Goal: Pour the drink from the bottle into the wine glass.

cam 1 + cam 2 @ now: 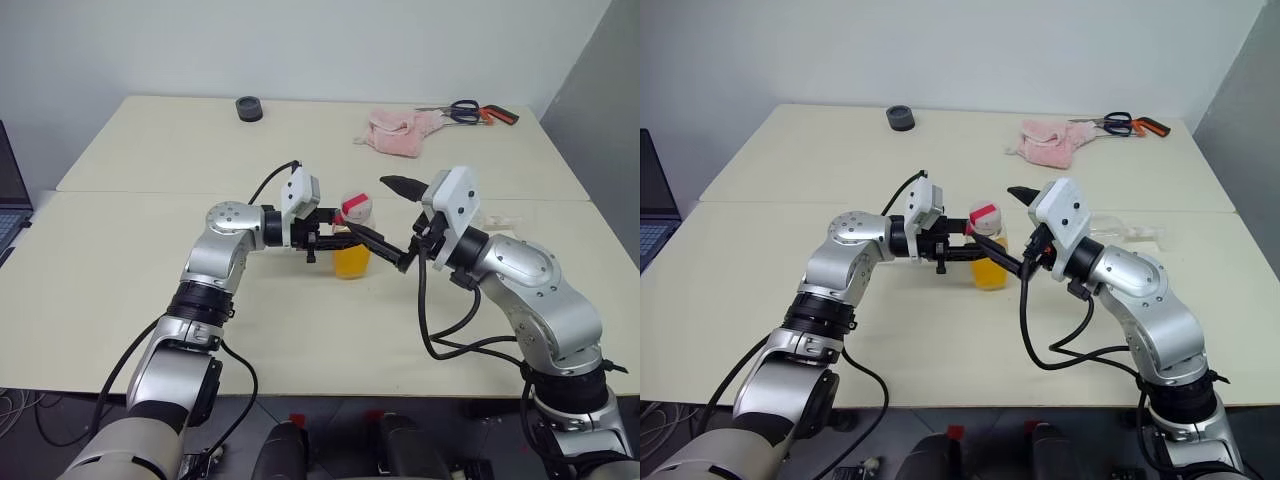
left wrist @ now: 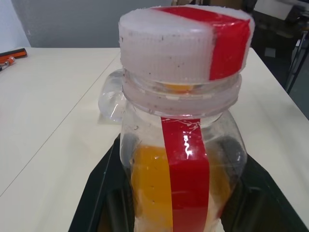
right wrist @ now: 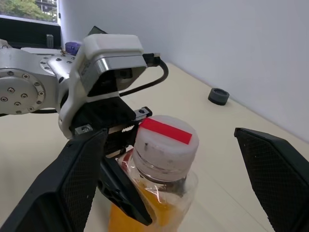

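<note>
My left gripper (image 1: 343, 238) is shut on the bottle (image 1: 352, 248), holding it upright over the middle of the table. The bottle is clear plastic with a red strip (image 2: 186, 169) down its side, and its red-and-white cap (image 3: 165, 140) is on. Orange drink (image 1: 351, 263) fills its lower part. My right gripper (image 1: 367, 205) is open, with one finger on each side of the cap and apart from it. The wine glass (image 1: 1122, 231) is clear and lies on its side on the table to the right, partly hidden behind my right arm. Its bowl (image 2: 110, 99) also shows behind the bottle.
At the far side of the table (image 1: 150, 280) lie a black round object (image 1: 249, 108), a pink cloth (image 1: 400, 132), scissors (image 1: 463, 108) and an orange-handled tool (image 1: 497, 114). A laptop (image 1: 8, 195) sits at the left edge.
</note>
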